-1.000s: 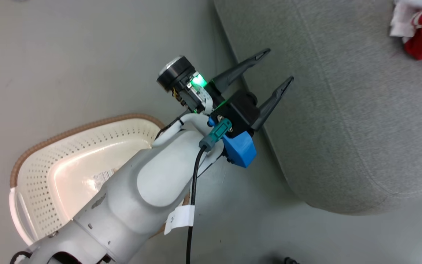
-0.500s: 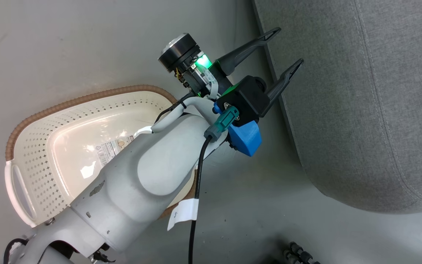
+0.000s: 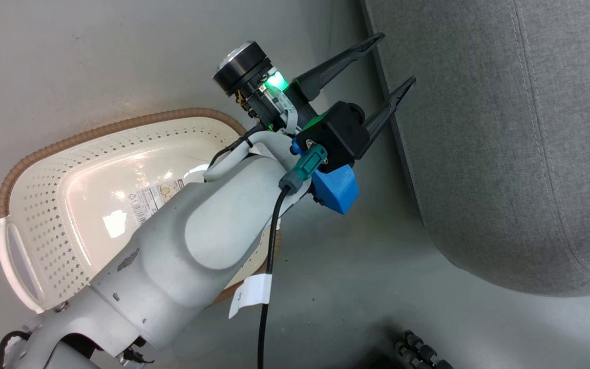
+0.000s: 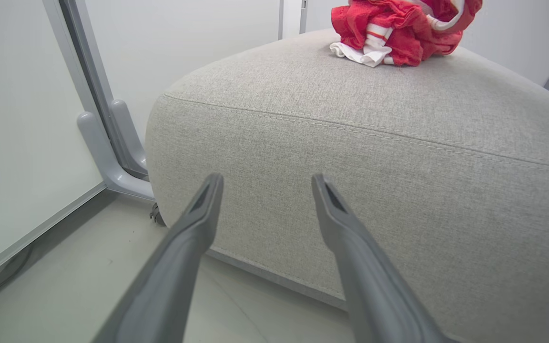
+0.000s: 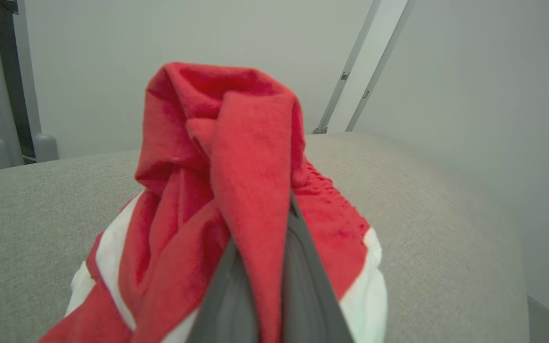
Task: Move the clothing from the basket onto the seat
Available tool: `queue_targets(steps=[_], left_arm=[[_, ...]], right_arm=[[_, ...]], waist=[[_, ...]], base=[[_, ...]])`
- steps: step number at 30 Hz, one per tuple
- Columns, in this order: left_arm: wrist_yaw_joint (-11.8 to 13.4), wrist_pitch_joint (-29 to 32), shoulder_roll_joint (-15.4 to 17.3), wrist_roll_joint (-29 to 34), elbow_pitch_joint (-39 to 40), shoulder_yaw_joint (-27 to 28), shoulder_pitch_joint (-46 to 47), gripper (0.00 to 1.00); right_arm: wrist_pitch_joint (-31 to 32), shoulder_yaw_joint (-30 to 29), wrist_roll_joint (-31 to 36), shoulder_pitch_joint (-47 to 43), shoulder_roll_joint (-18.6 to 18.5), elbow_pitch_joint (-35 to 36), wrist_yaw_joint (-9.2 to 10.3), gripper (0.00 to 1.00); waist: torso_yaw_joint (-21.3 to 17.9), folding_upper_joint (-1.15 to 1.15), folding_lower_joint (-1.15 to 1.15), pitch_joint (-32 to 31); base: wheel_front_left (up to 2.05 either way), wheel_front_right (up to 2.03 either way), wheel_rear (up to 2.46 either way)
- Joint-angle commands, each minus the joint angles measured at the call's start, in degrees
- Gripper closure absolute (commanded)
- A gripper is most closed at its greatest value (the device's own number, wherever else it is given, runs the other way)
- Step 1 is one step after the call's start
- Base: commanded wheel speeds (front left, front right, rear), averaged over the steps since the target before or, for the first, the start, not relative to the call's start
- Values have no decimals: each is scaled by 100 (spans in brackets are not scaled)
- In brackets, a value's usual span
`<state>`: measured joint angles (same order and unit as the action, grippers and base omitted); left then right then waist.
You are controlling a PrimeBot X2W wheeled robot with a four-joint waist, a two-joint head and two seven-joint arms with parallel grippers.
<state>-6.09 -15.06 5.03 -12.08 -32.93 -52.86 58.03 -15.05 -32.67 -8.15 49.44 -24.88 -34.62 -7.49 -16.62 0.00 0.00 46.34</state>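
The cream-white basket [image 3: 95, 130] stands on the floor at the left. Its base shows a barcode sticker [image 3: 151, 197] and no fabric, and my left forearm covers part of it. My left gripper [image 3: 390, 64] hangs open and holds nothing, just off the side of the grey seat [image 3: 505, 154]. In the left wrist view the open left gripper [image 4: 266, 181] faces the seat's side [image 4: 350, 143], and red clothing [image 4: 398, 28] lies bunched on top. My right gripper [image 5: 267, 247] is shut on red clothing [image 5: 236, 157] with white trim, over the seat [image 5: 41, 214].
A grey metal frame leg [image 4: 107, 157] and a white wall panel stand left of the seat, with a small caster [image 4: 157, 216] at the seat's corner. A dark ribbed cable [image 3: 423, 353] lies on the grey floor at the head view's bottom.
The whole head picture has shifted, so the camera moved: the red clothing has left its top right corner and more of the basket shows. The left gripper stays open.
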Motion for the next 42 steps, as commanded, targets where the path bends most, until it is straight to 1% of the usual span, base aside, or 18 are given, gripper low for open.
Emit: queue_targets(steps=[1,4,5,6,7,10,14,17,18,24,28,32,42], left_arm=[[3,-16,20,6,4,-23,110,0],[5,-16,25,-8,-7,-33,120,0],[9,-16,27,-13,-12,-35,119,0],[16,-16,32,-19,-18,-34,117,0],[22,-16,38,-23,-22,-34,114,0],[36,-16,37,-46,-21,-34,74,0],[65,-16,24,-69,25,-14,-1,0],[70,-16,17,-98,70,19,-48,0],[70,-16,17,-98,70,19,-48,0],[127,-16,-6,-153,218,159,-234,0],[194,-16,-33,-207,368,305,-441,0],[295,-17,-45,-225,584,555,-686,0],[554,-17,22,-111,1058,1383,-1352,0]], right_arm=[[-20,-3,25,23,52,-85,-1,100],[-20,1,28,13,113,-169,-1,100],[-20,-2,27,-6,135,-182,-1,93],[-20,-3,23,-49,154,-171,-1,49],[-20,-9,-5,-104,170,-130,-1,0],[-20,-13,-73,-289,249,124,-1,0],[-20,-20,-102,-649,363,647,-1,0],[-21,23,-57,-929,447,1065,-1,0],[-21,23,-57,-929,447,1065,-1,0],[-21,97,113,-1364,652,1956,-1,0],[-20,371,185,-1556,713,2399,-1,0],[-20,735,236,-1677,755,2655,-1,0],[-20,1902,307,-1920,913,2810,-1,0]], waist=[[10,0,0,16],[17,0,0,32],[15,0,0,31],[11,0,0,26],[4,0,0,16],[-20,0,0,-50],[-29,0,0,-198],[-31,0,0,-337],[-31,0,0,-337],[39,0,0,-720],[172,0,0,-1032],[398,0,0,-1399],[1014,0,0,-2184]], base=[[0,0,0],[0,0,0],[0,0,0],[0,0,0],[0,0,0],[0,0,0],[0,0,0],[0,0,0],[0,0,0],[0,0,0],[0,0,0],[0,0,0],[0,0,0]])
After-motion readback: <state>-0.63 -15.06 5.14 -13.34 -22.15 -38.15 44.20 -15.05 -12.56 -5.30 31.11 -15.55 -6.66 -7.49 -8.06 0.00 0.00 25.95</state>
